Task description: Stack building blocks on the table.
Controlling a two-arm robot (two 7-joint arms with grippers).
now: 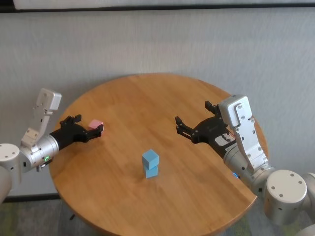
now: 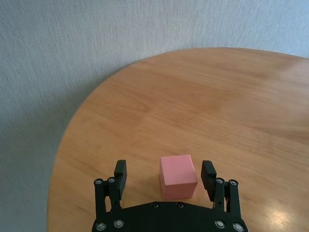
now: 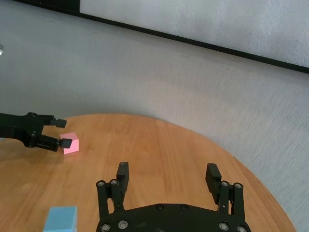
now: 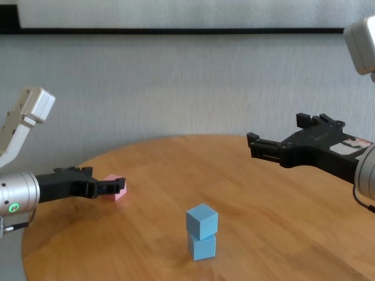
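L gripper (image 2: 165,180) jaws wide, straddling pink block (image 2: 178,176) w/o clamping, prob lining up pick | pink = small matte cube, flat on table (image 1: 197,98), well left of blue stack (image 1: 150,163) | stack: 2 light-blue cubes, top twisted | R gripper (image 1: 195,121) spread empty, hovering right of stack

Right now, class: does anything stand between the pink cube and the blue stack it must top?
Nothing visible does. The pink cube sits between the open left tool's fingers; only bare table separates it from the blue stack.
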